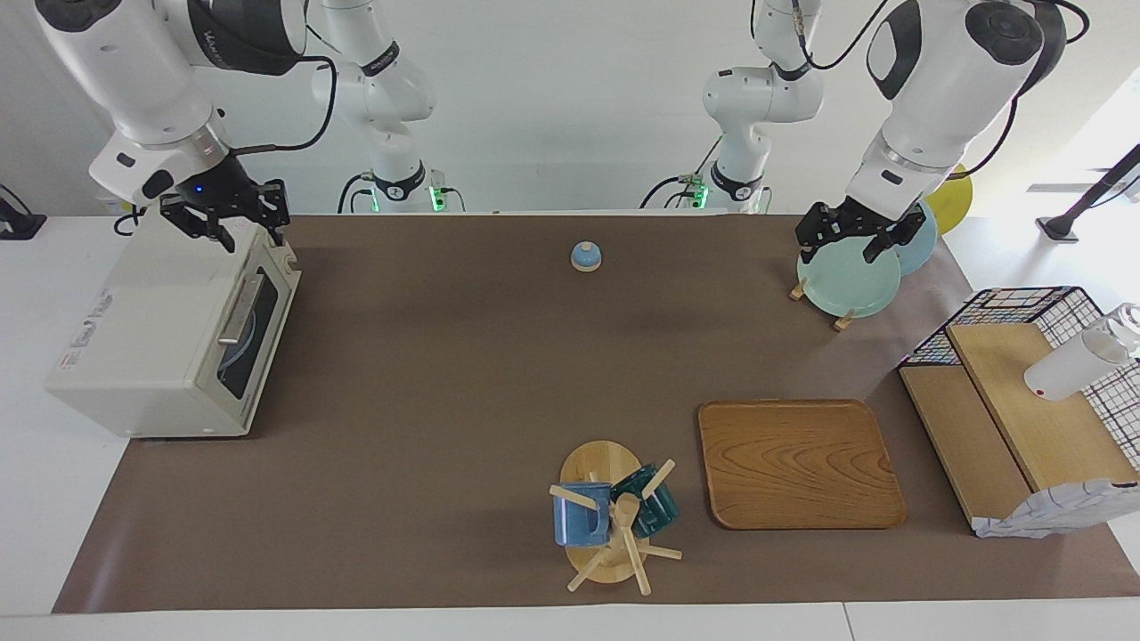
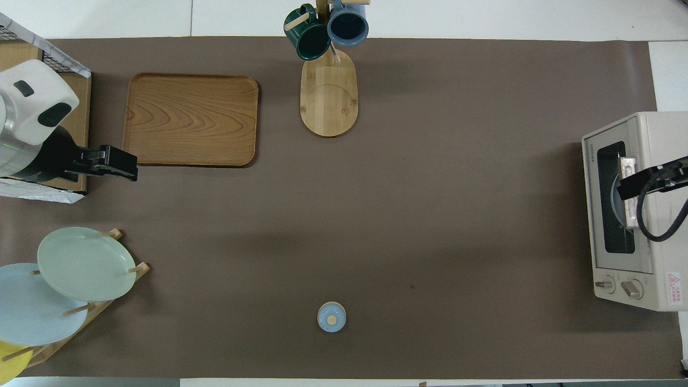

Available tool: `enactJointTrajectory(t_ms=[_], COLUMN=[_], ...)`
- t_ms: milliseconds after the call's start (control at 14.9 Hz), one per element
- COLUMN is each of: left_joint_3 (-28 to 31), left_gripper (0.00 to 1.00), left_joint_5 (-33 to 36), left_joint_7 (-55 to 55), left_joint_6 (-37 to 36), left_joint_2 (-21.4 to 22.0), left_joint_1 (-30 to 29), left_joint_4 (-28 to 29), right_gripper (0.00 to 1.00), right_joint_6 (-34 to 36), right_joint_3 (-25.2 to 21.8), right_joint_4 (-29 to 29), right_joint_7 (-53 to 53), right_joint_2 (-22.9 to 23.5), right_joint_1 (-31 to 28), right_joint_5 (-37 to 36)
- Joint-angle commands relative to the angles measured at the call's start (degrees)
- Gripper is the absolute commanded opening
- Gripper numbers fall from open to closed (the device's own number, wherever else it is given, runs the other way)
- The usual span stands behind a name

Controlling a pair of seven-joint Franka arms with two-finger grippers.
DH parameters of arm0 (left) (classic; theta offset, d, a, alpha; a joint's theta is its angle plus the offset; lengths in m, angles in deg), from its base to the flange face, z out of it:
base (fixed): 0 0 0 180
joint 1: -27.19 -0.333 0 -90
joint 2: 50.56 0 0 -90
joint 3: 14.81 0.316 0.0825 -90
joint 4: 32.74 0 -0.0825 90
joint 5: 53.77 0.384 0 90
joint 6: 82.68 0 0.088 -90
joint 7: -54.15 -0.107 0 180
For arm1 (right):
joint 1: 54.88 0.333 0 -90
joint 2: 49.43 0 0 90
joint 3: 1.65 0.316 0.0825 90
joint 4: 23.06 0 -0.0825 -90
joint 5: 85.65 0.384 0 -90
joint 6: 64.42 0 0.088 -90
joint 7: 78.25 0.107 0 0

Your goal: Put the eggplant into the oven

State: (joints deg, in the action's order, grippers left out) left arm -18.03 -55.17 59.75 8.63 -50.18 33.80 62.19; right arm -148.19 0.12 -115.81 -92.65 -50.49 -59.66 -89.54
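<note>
Well, look at the cream-white toaster oven (image 1: 151, 338) first. It sits at the right arm's end of the worktop (image 1: 463, 374). Its dark glass door is shut, and the metal bar handle (image 1: 239, 312) lies flat against the door. Something round and pale blue (image 1: 240, 352) shows through the glass. You cannot tell where the eggplant is, because no part of it shows in either view.

Your right claw (image 1: 240, 223) is up in the air over the top of the oven, close to the door edge. Its two fingers are spread apart and they hold nothing. It does not touch the handle.

Your left claw (image 1: 850, 240) waits at the left arm's end of the worktop, up by the plate rack (image 1: 815, 289). Its fingers are spread apart too, and nothing is in them. From the facing view it hangs in front of the pale green plate (image 1: 846, 280). A light blue plate (image 1: 922, 240) and a yellow plate (image 1: 953, 200) stand in the same rack, nearer to the robots.

A little blue bell (image 1: 585, 256) sits on the worktop close to the robots, about midway between the two arms. Farther from the robots you can see a wooden tray (image 1: 802, 463). Beside the tray stands a wooden mug tree (image 1: 614, 525) with a blue mug (image 1: 579, 516) and a dark green mug (image 1: 655, 507) on it.
</note>
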Motion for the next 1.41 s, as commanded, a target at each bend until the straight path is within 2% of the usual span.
enactJointTrajectory(t_ms=[0,335,736,870,1338], left_joint_3=[-0.02,-0.02,0.06,0.06,0.06], left_gripper=[1.0,1.0,1.0,1.0,1.0], left_joint_5=[1.05,1.05,1.05,1.05,1.05], left_joint_7=[-0.14,-0.14,-0.14,-0.14,-0.14], left_joint_6=[0.01,0.01,0.01,0.01,0.01], left_joint_2=[1.47,1.55,1.47,1.47,1.47], left_joint_1=[-0.02,-0.02,-0.02,-0.02,-0.02], left_joint_4=[1.4,1.4,1.4,1.4,1.4], right_gripper=[1.0,1.0,1.0,1.0,1.0], right_joint_6=[1.24,1.15,-0.17,-0.51,-0.78], right_joint_3=[-5.81,-5.9,-5.38,-4.59,-5.02], right_joint_4=[-0.06,-2.17,-1.03,-1.11,-0.59], right_joint_7=[1.13,4.03,5.79,5.7,5.79], right_joint_2=[-0.95,-2.97,-2.18,-2.18,-2.18], right_joint_1=[5.73,6.1,5.22,2.85,3.99], right_joint_5=[1.07,1.07,0.45,1.24,1.24])
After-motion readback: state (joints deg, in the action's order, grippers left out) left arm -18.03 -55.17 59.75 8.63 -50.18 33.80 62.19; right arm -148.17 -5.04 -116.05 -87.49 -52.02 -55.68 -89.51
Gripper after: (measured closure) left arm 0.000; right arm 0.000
